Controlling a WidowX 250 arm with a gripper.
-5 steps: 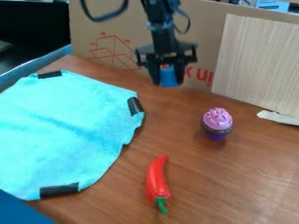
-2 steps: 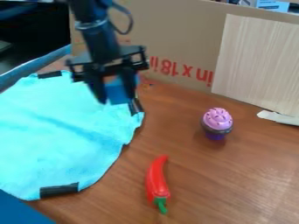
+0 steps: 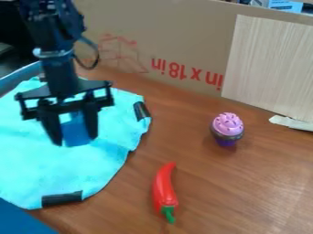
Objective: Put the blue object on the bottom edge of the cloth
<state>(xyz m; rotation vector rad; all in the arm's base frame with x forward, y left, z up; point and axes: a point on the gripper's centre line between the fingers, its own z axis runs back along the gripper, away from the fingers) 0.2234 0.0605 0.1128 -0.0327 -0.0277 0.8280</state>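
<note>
Red print (image 3: 181, 72) on cardboard (image 3: 183, 34), likely label (image 3: 285, 6) on box (image 3: 263, 4)

Seen from a raised camera, the wooden tabletop (image 3: 226, 196) lies below at a downward slant, the view facing the upright cardboard (image 3: 183, 34) behind it. The camera is near enough for the frame's left edge to crop the cloth (image 3: 36, 160); my arm (image 3: 60, 68) enters at upper left.

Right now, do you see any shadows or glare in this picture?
In the camera view, a soft, faint shadow lies at the foot of the toy cupcake, and a pale sheen spreads over the tabletop toward the lower right.
</note>
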